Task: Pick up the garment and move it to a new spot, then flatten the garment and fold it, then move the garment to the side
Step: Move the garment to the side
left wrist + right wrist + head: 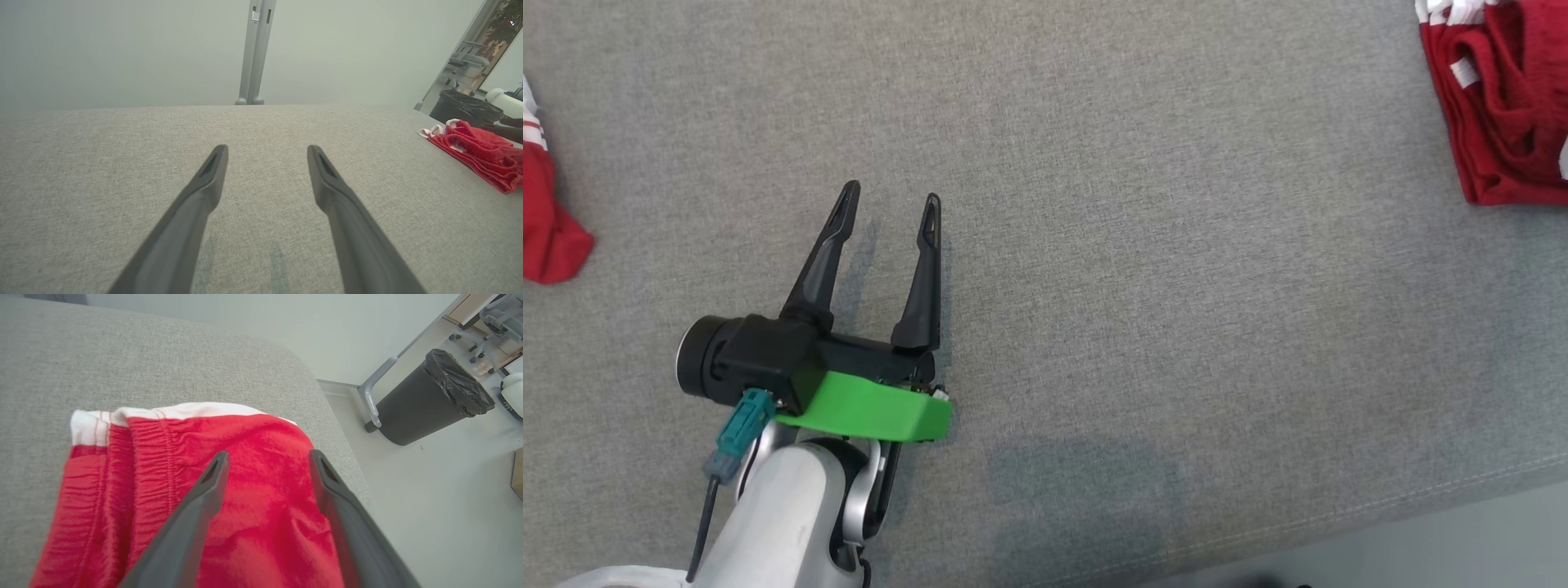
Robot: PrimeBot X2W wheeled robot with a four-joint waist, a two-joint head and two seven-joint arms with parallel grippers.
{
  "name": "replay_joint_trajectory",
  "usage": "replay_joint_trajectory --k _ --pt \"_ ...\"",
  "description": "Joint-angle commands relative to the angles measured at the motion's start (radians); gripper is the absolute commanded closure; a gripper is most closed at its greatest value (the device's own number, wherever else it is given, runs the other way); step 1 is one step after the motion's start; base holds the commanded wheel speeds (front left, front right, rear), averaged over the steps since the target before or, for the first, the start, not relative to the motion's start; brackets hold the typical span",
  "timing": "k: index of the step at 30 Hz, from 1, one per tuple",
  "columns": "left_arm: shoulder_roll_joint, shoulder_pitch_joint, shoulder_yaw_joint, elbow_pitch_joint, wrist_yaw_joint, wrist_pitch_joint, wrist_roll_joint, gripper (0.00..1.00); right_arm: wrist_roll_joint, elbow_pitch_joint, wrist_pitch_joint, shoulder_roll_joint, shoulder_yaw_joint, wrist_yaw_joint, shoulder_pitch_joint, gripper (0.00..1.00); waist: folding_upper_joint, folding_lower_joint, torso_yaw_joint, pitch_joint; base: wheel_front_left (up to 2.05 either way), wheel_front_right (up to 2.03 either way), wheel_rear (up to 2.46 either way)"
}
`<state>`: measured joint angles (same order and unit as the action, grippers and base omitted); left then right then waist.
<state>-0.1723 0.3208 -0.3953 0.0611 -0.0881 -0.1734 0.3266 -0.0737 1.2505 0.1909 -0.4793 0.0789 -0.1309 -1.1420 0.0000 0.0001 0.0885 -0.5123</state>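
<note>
Right gripper (267, 457): apart over folded red white-trimmed cloth garment (155, 465) — lift straight, don't snag fold.
Left gripper (890, 204): apart, idle.

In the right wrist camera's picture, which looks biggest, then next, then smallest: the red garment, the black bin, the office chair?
1. Red garment, though it lies nearest the camera.
2. Black bin.
3. Office chair, far off and cut by the edge.

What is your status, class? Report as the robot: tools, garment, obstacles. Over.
Left tool open, over bare grey surface. Right tool open, above red garment, folded at right edge. Second red cloth far left, untouched.
</note>
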Motion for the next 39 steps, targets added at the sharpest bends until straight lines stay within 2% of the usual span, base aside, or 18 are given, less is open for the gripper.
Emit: replay_joint_trajectory --k 1,9,13,23,27,32,39 --pt "-0.001 0.015 0.002 -0.006 0.001 -0.007 0.011 0.0 0.006 -0.003 0.014 0.006 0.002 0.0 -0.008 0.0 0.0 -0.0001 0.005 0.028 0.0 0.0 0.0" --pt "0.011 0.001 0.021 -0.089 0.0 -0.034 0.039 0.0 -0.025 -0.056 0.059 0.058 0.031 0.0 0.031 0.0 0.0 -0.0001 0.009 0.171 0.0 0.0 0.0" --pt "0.012 -0.021 0.032 -0.146 -0.015 -0.053 0.042 0.0 -0.049 -0.104 0.069 0.081 0.042 0.0 0.075 0.0 0.0 -0.0001 0.0 0.254 0.0 0.0 0.0" --pt "0.019 -0.099 0.108 -0.272 -0.025 -0.084 0.098 0.0 -0.143 -0.312 0.074 0.171 0.093 0.0 0.279 0.0 0.0 -0.0001 -0.03 0.405 0.0 0.0 0.0" --pt "0.024 -0.133 0.135 -0.296 -0.025 -0.091 0.109 0.0 -0.182 -0.421 0.075 0.201 0.07 0.0 0.385 0.0 0.0 -0.0001 -0.053 0.438 0.0 0.0 0.0" --pt "0.027 -0.165 0.157 -0.306 -0.022 -0.091 0.11 0.0 -0.174 -0.532 0.075 0.239 0.02 0.0 0.499 0.0 0.0 -0.0001 -0.078 0.458 0.0 0.0 0.0" --pt "0.038 -0.214 0.198 -0.29 -0.019 -0.092 0.096 0.0 -0.125 -0.746 0.066 0.341 -0.053 0.0 0.693 0.0 0.0 -0.0001 -0.112 0.47 0.0 0.0 0.0"
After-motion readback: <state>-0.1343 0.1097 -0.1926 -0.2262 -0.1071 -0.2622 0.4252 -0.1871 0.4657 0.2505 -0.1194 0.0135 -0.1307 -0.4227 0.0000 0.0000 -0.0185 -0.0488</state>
